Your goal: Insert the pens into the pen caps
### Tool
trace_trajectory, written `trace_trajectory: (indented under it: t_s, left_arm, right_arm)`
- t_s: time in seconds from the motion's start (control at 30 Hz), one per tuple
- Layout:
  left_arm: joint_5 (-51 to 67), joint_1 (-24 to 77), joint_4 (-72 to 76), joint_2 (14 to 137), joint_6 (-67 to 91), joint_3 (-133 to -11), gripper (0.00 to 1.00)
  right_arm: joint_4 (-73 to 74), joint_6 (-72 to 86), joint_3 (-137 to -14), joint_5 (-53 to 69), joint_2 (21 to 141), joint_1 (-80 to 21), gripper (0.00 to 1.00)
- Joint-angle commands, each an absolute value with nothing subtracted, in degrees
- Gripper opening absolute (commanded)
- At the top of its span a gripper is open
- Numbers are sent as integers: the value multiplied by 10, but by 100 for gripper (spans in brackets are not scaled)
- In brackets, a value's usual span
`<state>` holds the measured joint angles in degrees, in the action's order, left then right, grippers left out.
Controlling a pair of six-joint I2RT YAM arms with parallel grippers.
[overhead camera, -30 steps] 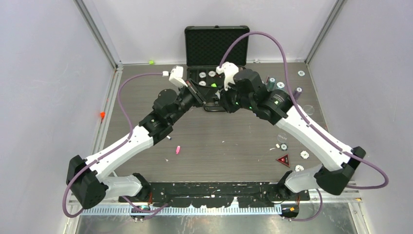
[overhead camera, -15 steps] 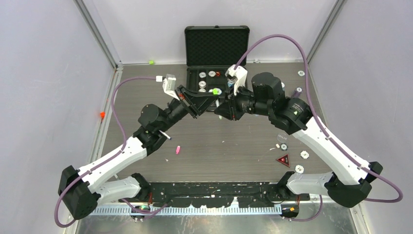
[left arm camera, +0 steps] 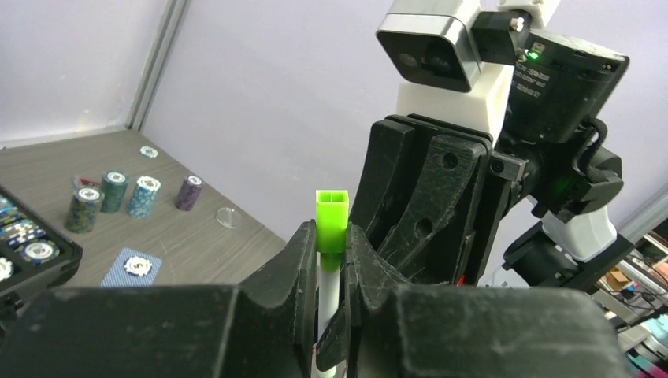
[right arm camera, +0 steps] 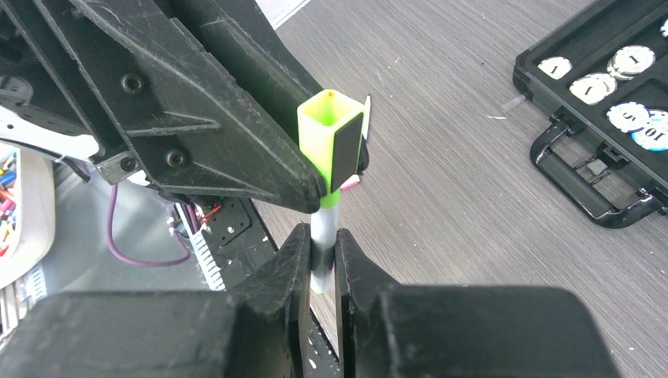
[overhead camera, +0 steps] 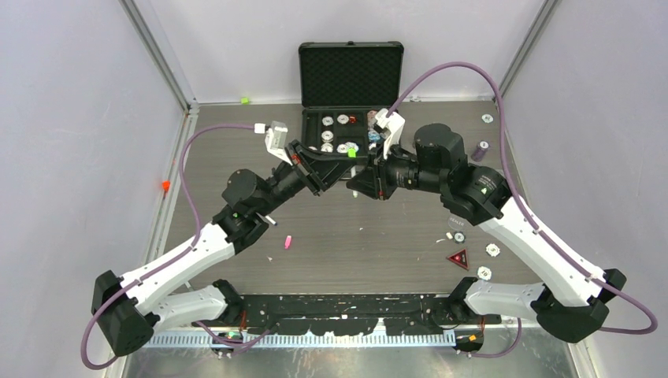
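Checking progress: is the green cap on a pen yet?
On: the green cap sits on the pen, its barrel emerging directly beneath.

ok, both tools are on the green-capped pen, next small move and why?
Probably a short push of the tools together along the pen: left tool pinches the green cap, right tool the barrel, cap already over its end, seating depth unclear.

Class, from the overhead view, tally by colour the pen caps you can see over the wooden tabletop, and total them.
Green pen cap: 1
Pink pen cap: 1
Total: 2
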<state>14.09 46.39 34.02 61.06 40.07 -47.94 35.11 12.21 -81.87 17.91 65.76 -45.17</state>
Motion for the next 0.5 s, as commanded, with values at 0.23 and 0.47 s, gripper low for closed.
trace_trajectory:
  t_s: [0.23, 0.47]
  left_arm:
    - [83, 485, 32, 629, 409, -484, 0]
    - [36, 485, -16, 641, 427, -507, 0]
  right_arm:
    - [94, 109, -822, 115, 609, -450, 0]
    - [94, 107, -812, 119, 612, -450, 0]
